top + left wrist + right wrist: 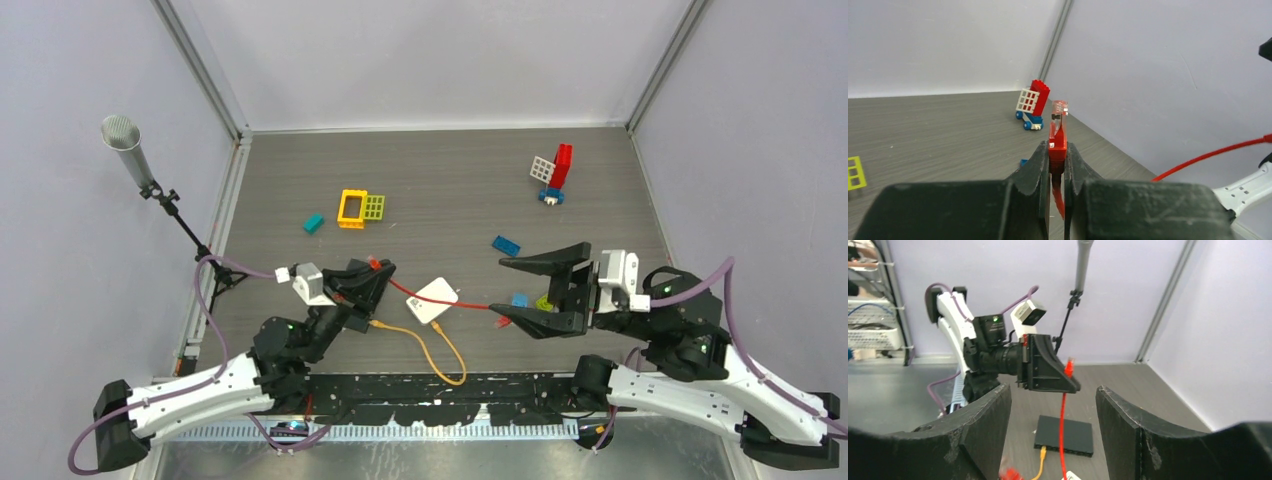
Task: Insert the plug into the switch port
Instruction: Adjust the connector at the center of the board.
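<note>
The red plug (1058,125), clear-tipped, sticks up out of my left gripper (1057,146), which is shut on it. From above, this gripper (368,278) hovers left of centre with the plug (375,263) at its tip. The red cable (470,303) runs right to a second red plug end (503,322) beside my right gripper's lower finger. The black switch (1065,435) lies flat under the left gripper (1074,387) with an orange cable (1040,460) plugged in; from above the arm mostly hides it. My right gripper (500,292) stands open and holds nothing, facing the left one.
A white box (435,300) sits under the red cable mid-table. The orange cable (440,350) loops toward the near edge. Toy bricks lie around: a yellow frame (352,208), a teal brick (314,223), a blue brick (505,244), a red-and-white cart (553,175). A microphone stand (130,150) stands left.
</note>
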Available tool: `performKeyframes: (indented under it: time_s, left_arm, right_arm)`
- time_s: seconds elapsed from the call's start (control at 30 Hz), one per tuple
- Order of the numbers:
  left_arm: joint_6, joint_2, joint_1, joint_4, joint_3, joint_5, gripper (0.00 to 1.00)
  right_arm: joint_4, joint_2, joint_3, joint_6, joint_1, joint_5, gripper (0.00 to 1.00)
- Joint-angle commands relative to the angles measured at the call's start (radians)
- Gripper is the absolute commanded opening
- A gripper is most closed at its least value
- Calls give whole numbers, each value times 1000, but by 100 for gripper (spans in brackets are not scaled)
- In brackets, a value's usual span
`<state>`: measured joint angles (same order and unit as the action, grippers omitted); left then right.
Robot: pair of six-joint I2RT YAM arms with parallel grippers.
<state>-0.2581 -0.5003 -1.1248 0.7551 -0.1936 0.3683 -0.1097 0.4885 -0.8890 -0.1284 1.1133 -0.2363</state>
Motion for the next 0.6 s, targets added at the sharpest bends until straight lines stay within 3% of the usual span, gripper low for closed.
performKeyframes:
  time_s: [0.0, 0.13, 0.2, 0.37, 0.57]
  left_arm:
    - [-31, 68, -4, -140, -16, 128, 0]
    - [-158, 84, -4, -362, -77, 271, 0]
    - [-190, 76, -3, -422, -106, 275, 0]
    - [-261, 43, -4, -449, -126, 256, 0]
    - [-325, 0, -3, -422, -130, 250, 0]
  right_arm:
    - [-11, -5, -54, -29, 3, 104, 67]
    - [-31, 21, -47, -43, 2, 152, 67]
    - [-46, 51, -47, -50, 3, 150, 65]
    - [-54, 167, -57, -60, 2, 78, 59]
    - [55, 303, -15, -14, 4, -2, 54]
